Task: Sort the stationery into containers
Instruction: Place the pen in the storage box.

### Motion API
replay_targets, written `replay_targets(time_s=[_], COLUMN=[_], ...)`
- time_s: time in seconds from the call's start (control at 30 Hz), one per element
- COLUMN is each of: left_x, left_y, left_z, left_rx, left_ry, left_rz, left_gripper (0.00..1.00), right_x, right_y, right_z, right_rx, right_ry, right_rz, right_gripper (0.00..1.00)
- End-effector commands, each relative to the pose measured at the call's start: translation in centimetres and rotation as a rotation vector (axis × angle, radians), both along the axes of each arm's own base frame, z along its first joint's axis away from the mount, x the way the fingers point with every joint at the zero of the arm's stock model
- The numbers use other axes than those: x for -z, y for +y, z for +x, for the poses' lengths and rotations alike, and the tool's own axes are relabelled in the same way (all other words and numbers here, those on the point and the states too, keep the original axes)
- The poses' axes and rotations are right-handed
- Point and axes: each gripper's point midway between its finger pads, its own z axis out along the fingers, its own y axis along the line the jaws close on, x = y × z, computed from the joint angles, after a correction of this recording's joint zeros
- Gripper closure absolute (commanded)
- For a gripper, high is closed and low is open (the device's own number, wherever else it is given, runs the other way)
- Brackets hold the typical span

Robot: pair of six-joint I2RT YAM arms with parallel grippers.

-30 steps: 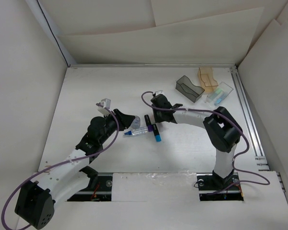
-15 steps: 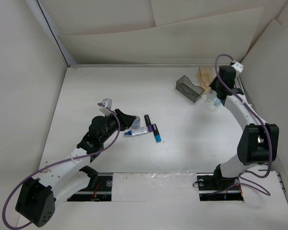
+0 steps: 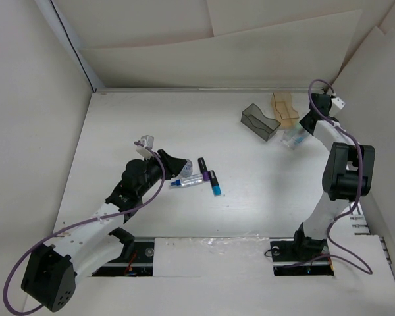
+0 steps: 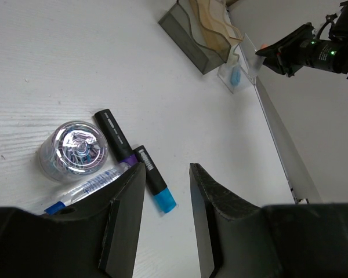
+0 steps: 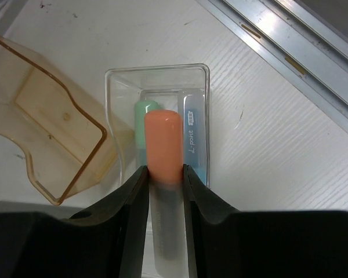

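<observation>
My right fingers [image 5: 140, 186] are pinched snug on the barrel of an orange-capped marker [image 5: 164, 145] hanging over the clear bin [image 5: 162, 68] — light, stiff and slick plastic, I judge, so a mid-barrel hold suits — while my left fingers [image 4: 124, 220] gape empty over the counter [image 4: 58, 58]

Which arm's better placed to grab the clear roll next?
Left. The left gripper, open, hovers by the roll; the right gripper is over the clear bin, shut on an orange marker.
</observation>
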Motion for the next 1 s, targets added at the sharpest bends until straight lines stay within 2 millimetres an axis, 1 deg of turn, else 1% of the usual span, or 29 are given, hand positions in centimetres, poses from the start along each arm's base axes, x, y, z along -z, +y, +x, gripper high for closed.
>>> replay_targets(time_s=[0.0, 0.1, 0.13, 0.2, 0.23, 0.27, 0.3, 0.33, 0.37, 0.4, 0.43, 0.47, 0.5, 0.57, 0.6, 0.63, 0.67, 0.7, 0.73, 0.77, 0.8, 0.83, 0.87, 0.93, 0.97], left_x=[-0.5, -0.5, -0.5, -0.2, -0.2, -0.2, -0.2, -0.2, -0.2, -0.2, -0.2, -0.2, -0.2, -0.2, -0.2, 0.0, -0.3, -0.7, -0.5, -0.8, -1.0, -0.7, -1.0, -0.9, -0.9], left_y=[-0.3, -0.2, -0.2, -0.2, -0.2, -0.2, -0.2, -0.2, -0.2, -0.2, -0.2, -0.2, -0.2, -0.2, -0.2, -0.1, 0.1, 0.1, 0.3, 0.4, 0.5, 0.7, 1.1, 1.7, 2.0], left_z=[-0.2, -0.1, -0.1, 0.0, 0.0, 0.0, 0.0, 0.0, 0.0, 0.0, 0.0, 0.0, 0.0, 0.0, 0.0, 0.0, 0.1, 0.0, 0.1, 0.1, 0.0, 0.0, 0.2, 0.1, 0.1], left_rx=[0.019, 0.01, 0.01, 0.01, 0.01, 0.01, 0.01, 0.01, 0.01, 0.01, 0.01, 0.01, 0.01, 0.01, 0.01, 0.001, -0.008, -0.008, -0.02, -0.029, -0.029, -0.043, -0.067, -0.099, -0.114], left_ry=[-0.03, -0.031, -0.031, -0.023, -0.023, -0.023, -0.023, -0.023, -0.023, -0.023, -0.023, -0.023, -0.023, -0.023, -0.023, -0.016, -0.026, -0.035, -0.023, -0.033, -0.038, -0.028, -0.03, -0.018, -0.019], left_rz=[-0.014, -0.013, -0.013, -0.009, -0.009, -0.009, -0.009, -0.009, -0.009, -0.009, -0.009, -0.009, -0.009, -0.009, -0.009, -0.003, -0.007, -0.012, -0.013, -0.017, -0.021, -0.012, -0.019, -0.02, -0.017], left_gripper=[0.66, 0.66, 0.66, 0.66, 0.66, 0.66, 0.66, 0.66, 0.66, 0.66, 0.66, 0.66, 0.66, 0.66, 0.66, 0.66, 0.66, 0.66, 0.66, 0.66, 0.66, 0.66, 0.66, 0.66, 0.66], right_x=[-3.0, -2.9, -2.9, -3.1, -2.9, -3.3, -3.3, -3.3, -3.8, -3.8, -4.2, -4.2, -4.7, -4.8, -6.1, -6.4, -6.5, -7.8, -8.4, -8.6, -8.3, -9.1, -9.3, -8.7, -8.9], right_y=[-0.3, 0.0, 0.0, 0.2, 0.3, 0.3, 0.5, 0.5, 0.6, 0.6, 0.6, 0.6, 0.6, 0.8, 1.0, 2.1, 2.9, 3.8, 4.8, 7.2, 8.8, 10.2, 13.9, 18.2, 20.5], right_z=[1.5, 1.6, 1.6, 1.9, 1.9, 1.9, 1.9, 1.9, 1.9, 1.9, 1.9, 1.9, 1.8, 1.6, 1.5, 1.4, 1.0, 0.6, 0.5, 0.4, -0.1, -0.6, -0.8, -2.0, -2.5], right_rx=[0.016, 0.001, 0.001, -0.008, -0.015, -0.015, -0.023, -0.028, -0.035, -0.041, -0.041, -0.041, -0.041, -0.048, -0.058, -0.084, -0.098, -0.124, -0.153, -0.211, -0.25, -0.298, -0.406, -0.549, -0.624], right_ry=[-0.076, -0.077, -0.077, -0.09, -0.091, -0.1, -0.101, -0.097, -0.108, -0.104, -0.113, -0.113, -0.122, -0.125, -0.153, -0.164, -0.163, -0.184, -0.199, -0.201, -0.194, -0.205, -0.218, -0.209, -0.219], right_rz=[-0.019, -0.007, -0.007, -0.001, 0.004, 0.003, 0.009, 0.002, 0.006, 0.0, -0.002, -0.002, -0.003, 0.002, 0.005, 0.01, 0.011, -0.001, -0.012, -0.01, 0.002, -0.01, 0.013, 0.029, 0.03], right_gripper=[0.91, 0.83, 0.76, 0.69, 0.66, 0.6, 0.58, 0.58, 0.56, 0.54, 0.54, 0.52, 0.52, 0.52, 0.54, 0.56, 0.57, 0.59, 0.61, 0.63, 0.65, 0.73, 0.78, 0.87, 0.87])
